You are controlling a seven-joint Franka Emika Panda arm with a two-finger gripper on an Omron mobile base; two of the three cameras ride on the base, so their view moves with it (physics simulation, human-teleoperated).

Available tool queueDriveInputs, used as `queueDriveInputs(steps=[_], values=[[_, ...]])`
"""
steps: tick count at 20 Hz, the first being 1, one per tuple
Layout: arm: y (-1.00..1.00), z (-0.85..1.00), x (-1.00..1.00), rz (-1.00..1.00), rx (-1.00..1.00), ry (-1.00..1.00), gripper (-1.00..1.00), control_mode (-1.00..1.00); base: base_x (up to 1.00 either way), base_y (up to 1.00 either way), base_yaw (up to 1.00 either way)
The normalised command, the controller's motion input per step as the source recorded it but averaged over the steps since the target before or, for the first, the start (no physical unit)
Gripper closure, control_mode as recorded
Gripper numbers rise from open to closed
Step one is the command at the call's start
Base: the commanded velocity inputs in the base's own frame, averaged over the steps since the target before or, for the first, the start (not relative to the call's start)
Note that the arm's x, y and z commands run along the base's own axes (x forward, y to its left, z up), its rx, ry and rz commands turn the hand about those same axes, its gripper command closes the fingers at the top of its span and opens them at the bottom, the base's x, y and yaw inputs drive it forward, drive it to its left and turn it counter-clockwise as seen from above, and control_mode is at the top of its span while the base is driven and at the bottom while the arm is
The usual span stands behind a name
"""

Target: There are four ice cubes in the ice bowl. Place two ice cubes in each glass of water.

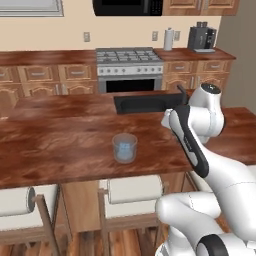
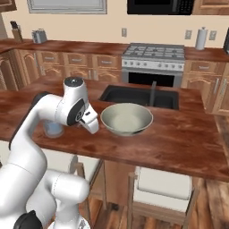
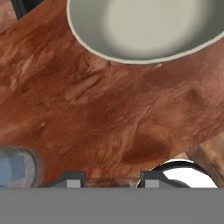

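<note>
- Your ice bowl sits on the wooden island counter, just in front of the dark sink. From the right base view its inside looks plain pale grey-white, and you can't pick out any cubes in it.
- In the hand view the ice bowl takes up the top, rim toward the camera, and again nothing inside that reads as a cube.
- The short blue-tinted glass stands upright on the counter, well apart from the bowl. There's something pale blue-white inside it, could be ice cubes, but it's too small to count.
- In the right base view that same glass peeks out from behind the arm, left of the bowl.
- The hand view catches the glass at the bottom left corner, just beside the left finger tip.
- Your gripper hangs over bare wood between glass and bowl. The finger tips sit apart with only counter showing in the gap, so nothing is pinched there.
- Behind the island you've got the stove along the back wall.
</note>
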Motion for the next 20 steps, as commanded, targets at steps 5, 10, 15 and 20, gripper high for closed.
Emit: queueDriveInputs(steps=[5,10,15,20], values=[[0.00,0.00,0.00,0.00,0.00,0.00,1.00,1.00,-0.04,0.63,0.06],[0.00,0.00,0.00,0.00,0.00,0.00,1.00,1.00,-0.03,0.63,0.05],[0.00,0.00,0.00,0.00,0.00,0.00,1.00,1.00,-0.01,0.63,0.04],[0.00,0.00,0.00,0.00,0.00,0.00,1.00,1.00,-0.02,0.59,0.04]])
